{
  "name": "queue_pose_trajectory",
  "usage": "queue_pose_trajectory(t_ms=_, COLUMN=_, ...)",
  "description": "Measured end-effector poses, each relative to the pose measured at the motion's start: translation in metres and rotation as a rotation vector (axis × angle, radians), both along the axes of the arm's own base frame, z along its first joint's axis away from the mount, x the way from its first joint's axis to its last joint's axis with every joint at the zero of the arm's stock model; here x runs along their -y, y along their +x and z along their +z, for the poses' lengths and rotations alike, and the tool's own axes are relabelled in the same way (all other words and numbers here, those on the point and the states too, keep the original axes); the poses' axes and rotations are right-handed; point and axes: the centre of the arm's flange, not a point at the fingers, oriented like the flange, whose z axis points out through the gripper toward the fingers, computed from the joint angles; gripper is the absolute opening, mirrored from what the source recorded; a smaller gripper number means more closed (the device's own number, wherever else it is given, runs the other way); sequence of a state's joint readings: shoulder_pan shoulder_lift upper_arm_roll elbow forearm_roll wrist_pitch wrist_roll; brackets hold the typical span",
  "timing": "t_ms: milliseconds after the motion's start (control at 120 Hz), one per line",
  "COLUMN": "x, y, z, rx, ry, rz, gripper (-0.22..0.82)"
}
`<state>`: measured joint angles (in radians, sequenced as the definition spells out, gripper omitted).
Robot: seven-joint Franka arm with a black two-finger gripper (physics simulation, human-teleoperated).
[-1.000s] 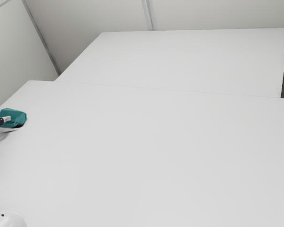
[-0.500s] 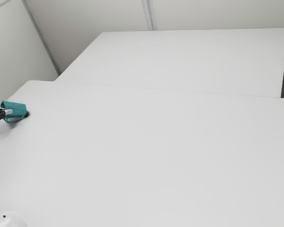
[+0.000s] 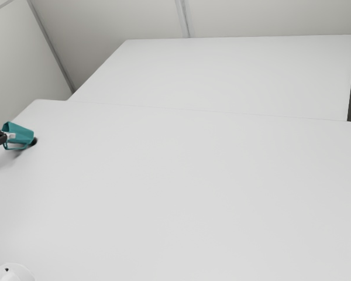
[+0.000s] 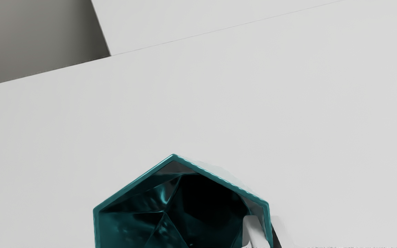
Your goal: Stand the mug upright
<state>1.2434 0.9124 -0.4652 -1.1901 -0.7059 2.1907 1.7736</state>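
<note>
The teal faceted mug (image 3: pixel 22 134) is tilted at the exterior view's left edge, its mouth facing up toward the arm and its base low near a dark shadow. My black gripper (image 3: pixel 10 137) reaches in from that edge and holds the mug's wall near the mouth. In the wrist view I look into the open mug (image 4: pixel 133 225); my gripper (image 4: pixel 268 231) has one pale fingertip inside and the other outside, with the wall pinched between them. Whether the base touches the table, I cannot tell.
The white table (image 3: pixel 181 193) spreads out from the mug, with another white surface (image 3: pixel 222 76) beyond a thin seam. A white rounded object (image 3: pixel 11 274) stands at the exterior view's lower left corner.
Held by my gripper, the mug has turned from lying low to a tilt, its mouth rising and its handle coming into sight below. The gripper has moved slightly up with it.
</note>
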Motion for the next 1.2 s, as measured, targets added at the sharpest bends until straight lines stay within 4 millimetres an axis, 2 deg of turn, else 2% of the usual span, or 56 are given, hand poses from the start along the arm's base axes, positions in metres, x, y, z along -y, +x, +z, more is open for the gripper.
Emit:
queue_pose_trajectory(t_ms=142, x=0.011, y=-0.002, z=0.013, rx=-0.031, ry=0.012, rz=0.000, gripper=-0.18)
queue_pose_trajectory(t_ms=233, x=0.023, y=0.002, z=0.028, rx=-0.064, ry=0.041, rz=-0.004, gripper=-0.18)
queue_pose_trajectory(t_ms=350, x=0.047, y=0.012, z=0.056, rx=-0.098, ry=0.077, rz=-0.020, gripper=-0.18)
queue_pose_trajectory(t_ms=508, x=0.088, y=0.026, z=0.083, rx=-0.151, ry=0.109, rz=-0.046, gripper=-0.18)
queue_pose_trajectory(t_ms=708, x=0.160, y=0.052, z=0.114, rx=-0.215, ry=0.139, rz=-0.086, gripper=-0.18)
queue_pose_trajectory(t_ms=858, x=0.237, y=0.085, z=0.136, rx=-0.323, ry=0.219, rz=-0.175, gripper=-0.18)
queue_pose_trajectory(t_ms=1033, x=0.324, y=0.123, z=0.148, rx=-0.470, ry=0.312, rz=-0.269, gripper=-0.18)
queue_pose_trajectory(t_ms=1200, x=0.400, y=0.134, z=0.169, rx=-0.598, ry=0.365, rz=-0.261, gripper=-0.18)
